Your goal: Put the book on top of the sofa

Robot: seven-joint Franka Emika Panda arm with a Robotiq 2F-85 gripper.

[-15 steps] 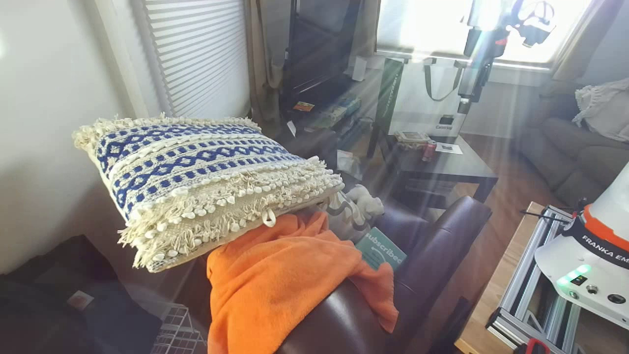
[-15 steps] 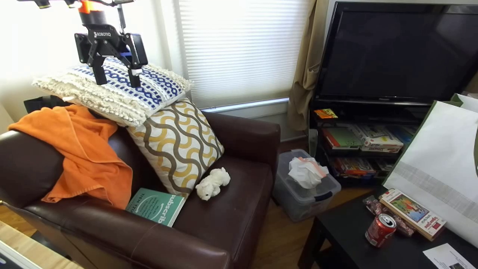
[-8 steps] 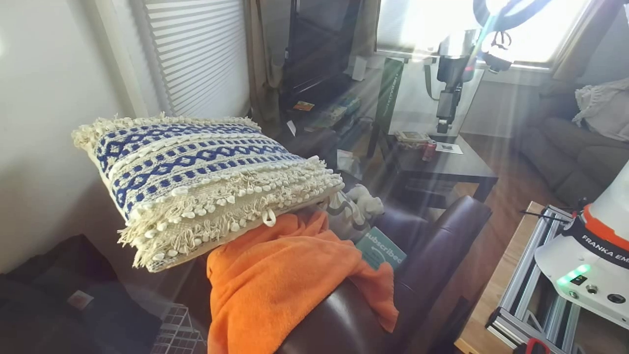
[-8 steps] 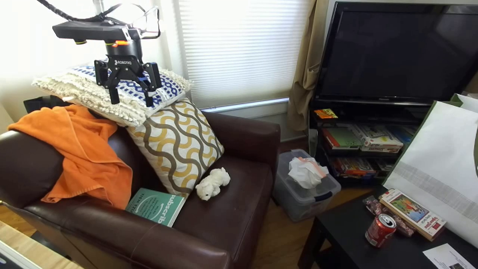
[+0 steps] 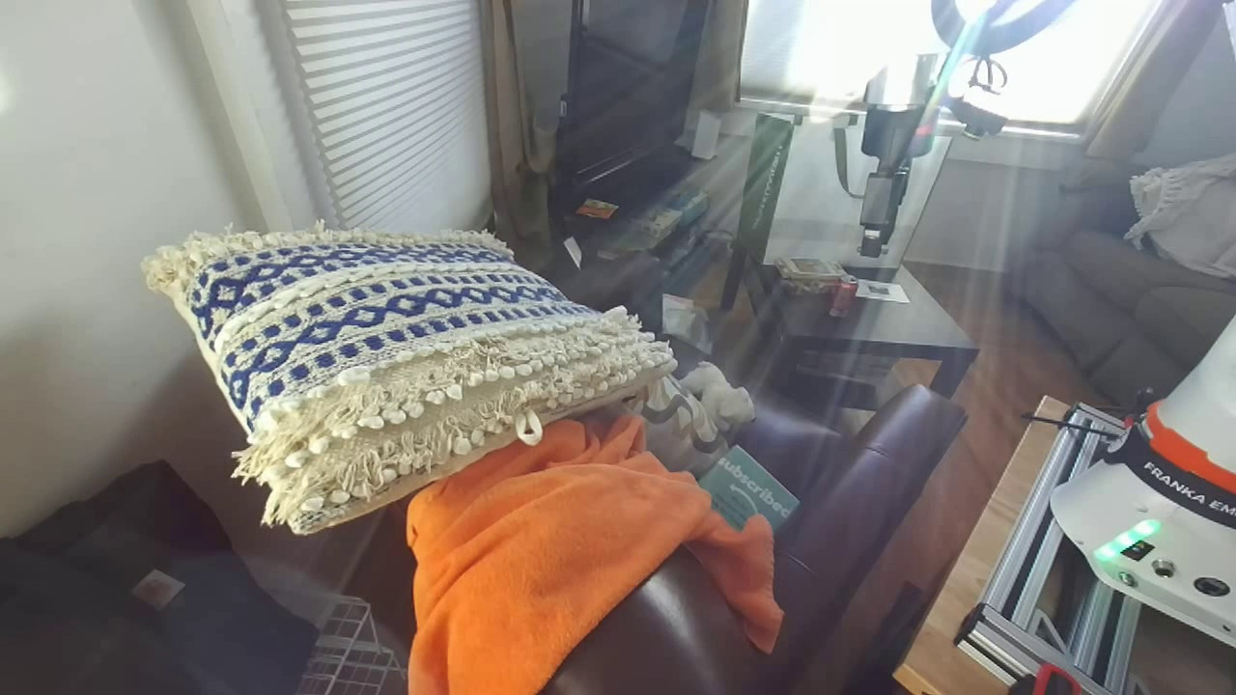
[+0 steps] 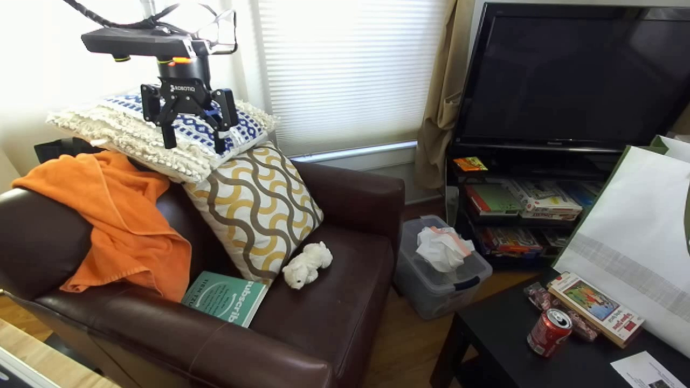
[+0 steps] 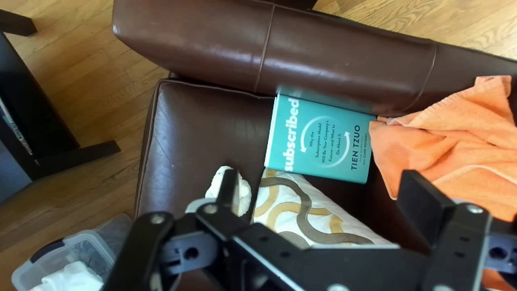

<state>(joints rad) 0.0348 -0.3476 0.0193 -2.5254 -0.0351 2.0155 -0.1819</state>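
Observation:
The teal-green book lies face up on the seat of the dark brown leather sofa, beside the padded arm. It also shows in an exterior view, partly behind the orange blanket, and whole or nearly so in the wrist view. The sofa also shows in the wrist view. My gripper is open and empty, high above the sofa with fingers pointing down. In the wrist view its fingers are wide apart, with the book beyond them, not between them.
The orange blanket hangs over the sofa back beside the book. A wavy-patterned pillow, a blue-and-white fringed pillow and a white plush toy are on the sofa. A black table holds a red can.
My open gripper has come down and, in an exterior view, to the right over the last second. In the last half second it shifted only slightly. The book has not moved.

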